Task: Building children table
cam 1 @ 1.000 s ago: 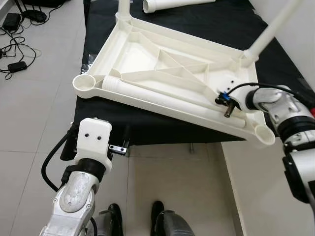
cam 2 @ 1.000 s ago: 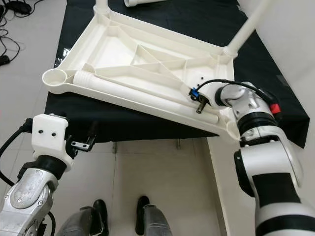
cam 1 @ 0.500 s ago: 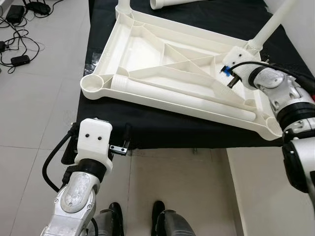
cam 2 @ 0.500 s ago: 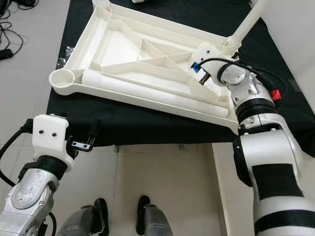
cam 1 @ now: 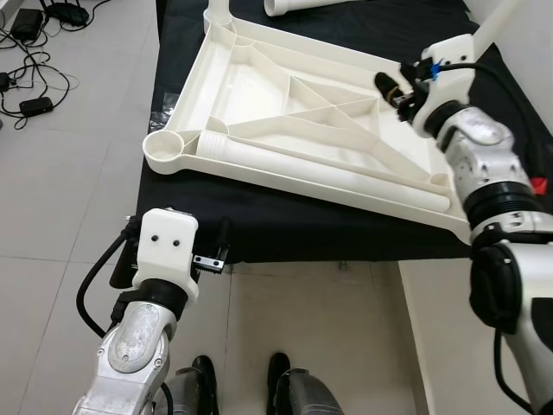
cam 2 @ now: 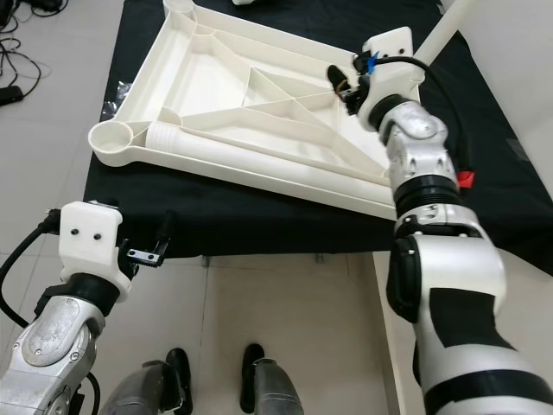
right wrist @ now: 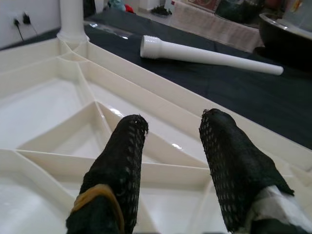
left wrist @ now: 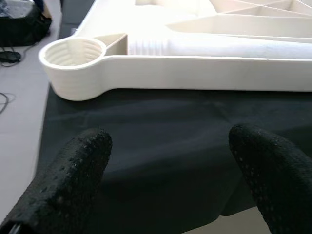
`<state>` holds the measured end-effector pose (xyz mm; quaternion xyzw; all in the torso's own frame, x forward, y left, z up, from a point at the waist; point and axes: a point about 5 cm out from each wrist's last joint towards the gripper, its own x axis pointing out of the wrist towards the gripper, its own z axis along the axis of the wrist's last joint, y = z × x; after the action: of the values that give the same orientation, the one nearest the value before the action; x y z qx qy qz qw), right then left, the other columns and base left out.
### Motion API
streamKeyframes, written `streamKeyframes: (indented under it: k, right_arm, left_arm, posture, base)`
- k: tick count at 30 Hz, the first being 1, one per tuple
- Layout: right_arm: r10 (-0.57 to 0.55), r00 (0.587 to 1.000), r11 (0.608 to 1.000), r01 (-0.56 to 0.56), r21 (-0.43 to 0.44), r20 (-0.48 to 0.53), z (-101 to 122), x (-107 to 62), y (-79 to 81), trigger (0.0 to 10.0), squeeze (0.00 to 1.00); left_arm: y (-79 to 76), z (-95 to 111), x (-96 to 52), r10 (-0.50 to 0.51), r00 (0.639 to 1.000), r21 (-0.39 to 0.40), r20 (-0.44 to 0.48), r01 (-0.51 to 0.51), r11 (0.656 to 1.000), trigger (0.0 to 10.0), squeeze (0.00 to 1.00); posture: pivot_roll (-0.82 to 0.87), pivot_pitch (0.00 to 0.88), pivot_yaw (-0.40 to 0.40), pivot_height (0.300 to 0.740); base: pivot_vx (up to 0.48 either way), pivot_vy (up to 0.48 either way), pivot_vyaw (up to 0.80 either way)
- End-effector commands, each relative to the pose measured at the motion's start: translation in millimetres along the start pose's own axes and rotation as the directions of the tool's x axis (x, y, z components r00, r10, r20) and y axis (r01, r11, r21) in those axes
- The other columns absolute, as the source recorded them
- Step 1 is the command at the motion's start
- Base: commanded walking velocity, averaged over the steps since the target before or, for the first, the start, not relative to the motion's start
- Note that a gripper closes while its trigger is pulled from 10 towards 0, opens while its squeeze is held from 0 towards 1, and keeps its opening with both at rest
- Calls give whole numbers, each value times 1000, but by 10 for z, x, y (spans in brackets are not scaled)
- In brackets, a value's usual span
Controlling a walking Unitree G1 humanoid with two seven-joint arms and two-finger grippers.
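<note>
The white plastic tabletop (cam 1: pixel 259 95) lies upside down on a black-covered table (cam 1: pixel 346 233). One leg stands screwed in at its far left corner (cam 1: pixel 216 10), another at the far right (cam 1: pixel 488 22). A loose leg (cam 1: pixel 328 173) lies inside the tabletop along the near rim, beside the empty near-left socket (cam 1: pixel 164 149). A further loose leg (right wrist: pixel 209 53) rests on the cloth beyond. My right gripper (cam 1: pixel 393 93) hovers open over the ribs near the far right corner, holding nothing. My left gripper (left wrist: pixel 170 165) is open, low at the table's front edge, short of the socket (left wrist: pixel 73 53).
Cables and a power brick (cam 1: pixel 30 95) lie on the tiled floor to the left. My feet (cam 1: pixel 242 380) stand on grey tiles in front of the table. A paler surface (cam 1: pixel 441 328) sits at the lower right.
My right gripper has risen from the loose leg near the tabletop's near right corner and swung toward the far right corner. The left arm has stayed put. The camera shifted slightly.
</note>
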<state>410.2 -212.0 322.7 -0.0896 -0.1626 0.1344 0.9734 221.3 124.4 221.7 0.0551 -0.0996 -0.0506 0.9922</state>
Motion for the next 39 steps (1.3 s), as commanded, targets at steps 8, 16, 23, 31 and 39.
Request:
streamKeyframes:
  k: [8,16,23,31,39]
  right_arm:
    - [-160,987,986,159,47,24,-395,-397,110,10000,0]
    - [-366,931,923,365,126,-13,-799,-1034,-267,10000,0]
    - [-320,943,938,329,110,-93,-915,-1422,84,10000,0]
    - [-295,955,953,297,52,-36,-697,-1412,490,10000,0]
    - [-442,877,897,429,-107,-190,-920,-1628,333,10000,0]
  left_arm:
    - [-48,-47,0,-26,1000,-9,-4,26,1000,10000,0]
    - [-23,-98,25,-29,1000,4,-7,29,1000,10000,0]
    - [-2,-204,10,-41,998,12,-37,41,999,10000,0]
    - [-41,-284,-17,-53,996,15,-65,54,998,10000,0]
    - [-70,-309,-23,-65,996,5,-67,66,998,10000,0]
  posture:
    - [59,275,-156,740]
    - [61,233,-144,740]
    - [63,214,-132,740]
    - [67,202,-122,740]
    - [68,212,-116,740]
  base:
    - [0,0,0]
    - [0,0,0]
    - [0,0,0]
    - [0,0,0]
    - [0,0,0]
